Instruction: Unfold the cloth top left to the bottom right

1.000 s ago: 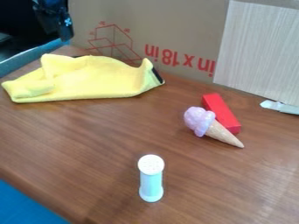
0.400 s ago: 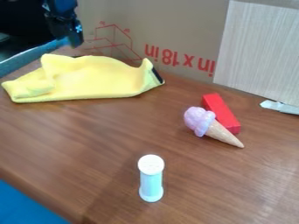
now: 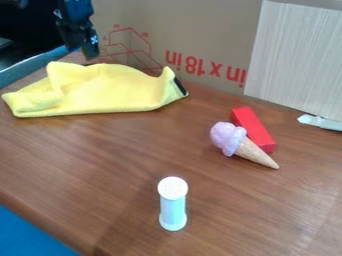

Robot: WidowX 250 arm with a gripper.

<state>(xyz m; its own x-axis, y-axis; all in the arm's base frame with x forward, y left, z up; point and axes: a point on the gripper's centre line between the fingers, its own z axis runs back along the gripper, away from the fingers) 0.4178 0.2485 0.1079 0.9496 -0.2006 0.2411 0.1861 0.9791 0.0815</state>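
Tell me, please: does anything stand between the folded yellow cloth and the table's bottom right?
Partly: the diagonal from the cloth passes between an upright, white-capped, pale blue cylinder at lower middle and a toy ice cream cone with a purple scoop, which lies beside a red rectangular block.

I faced a brown wood-grain table point(image 3: 100, 160), a soft sheen of light on its right side. Along my far side stood brown cardboard point(image 3: 207, 25) with red markings, and at far right a pale, finely streaked panel point(image 3: 294, 55). Darkness point(image 3: 23, 30) filled the far left; bright blue point(image 3: 30, 232) showed near left.
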